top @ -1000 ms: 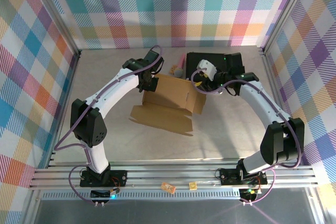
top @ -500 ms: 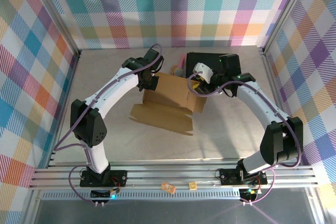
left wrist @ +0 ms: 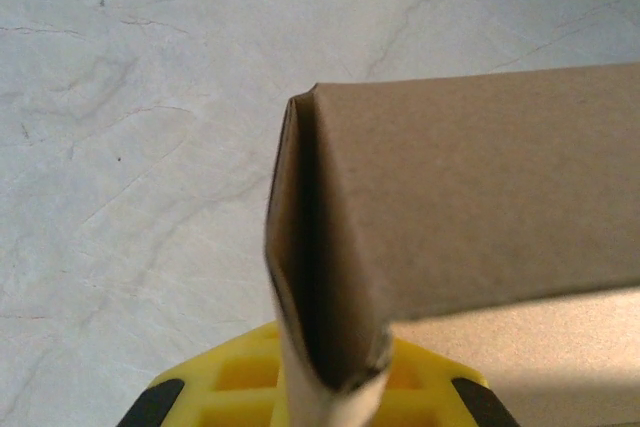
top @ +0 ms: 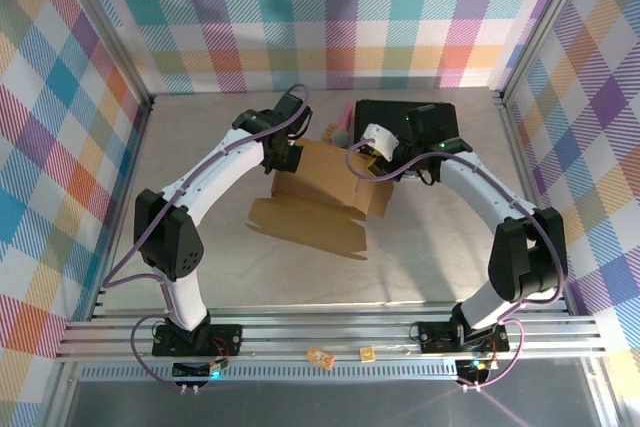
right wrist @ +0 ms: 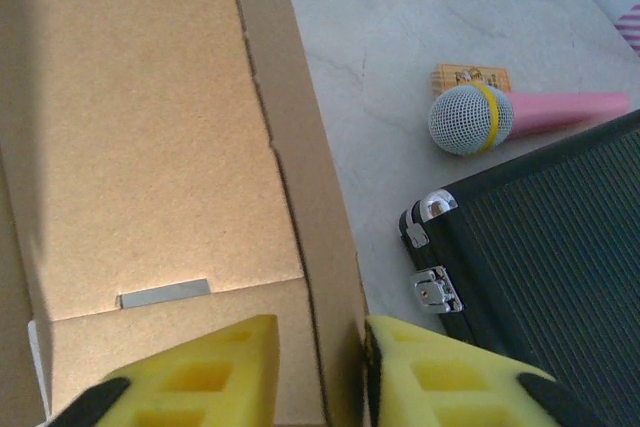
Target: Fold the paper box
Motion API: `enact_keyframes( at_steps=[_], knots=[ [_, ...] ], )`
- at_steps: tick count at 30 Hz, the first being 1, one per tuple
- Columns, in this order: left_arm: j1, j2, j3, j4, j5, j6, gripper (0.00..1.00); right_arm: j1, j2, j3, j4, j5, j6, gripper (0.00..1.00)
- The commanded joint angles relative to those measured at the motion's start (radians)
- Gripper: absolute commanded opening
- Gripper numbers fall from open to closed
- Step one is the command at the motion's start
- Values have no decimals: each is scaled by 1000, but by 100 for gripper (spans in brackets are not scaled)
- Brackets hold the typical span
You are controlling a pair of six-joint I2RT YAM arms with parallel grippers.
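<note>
Right wrist view: my right gripper (right wrist: 320,335) is closing around one upright wall of the paper box (right wrist: 140,147), with a yellow foam pad (right wrist: 200,367) on either side of that wall.

Left wrist view: my left gripper (left wrist: 325,382) pinches a folded corner edge at the box's other end between its yellow fingers.

Box: one piece of plain brown corrugated cardboard, matte and partly raised, standing mid-table between my two arms. One flat panel with cut tabs lies on the table on its near side. One narrow slot is cut in the inner face.

Table (left wrist: 130,97): pale grey, smooth, with a marbled pattern.

Beyond the right-hand wall:
- One black case (right wrist: 550,237), rectangular, with a ribbed face, metal corner and latch.
- One microphone (right wrist: 520,112) just beside the case, with a grey mesh head, yellow band and pink handle.
- One small orange card (right wrist: 470,75) just past the microphone's head.
</note>
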Motion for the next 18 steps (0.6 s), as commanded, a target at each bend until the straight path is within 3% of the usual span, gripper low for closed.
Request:
enact_keyframes(
  at_steps=[1,8,18],
  knots=[
    [10,6,30,-17,15,-5,0,23,15,50,25,27,32,21],
    [10,13,42,-23,13,-37,0,53,30,80,34,96,132,1],
    [-6,-2,46,-28,-72,-255,0,190,70,109,58,321,367,0]
  ],
)
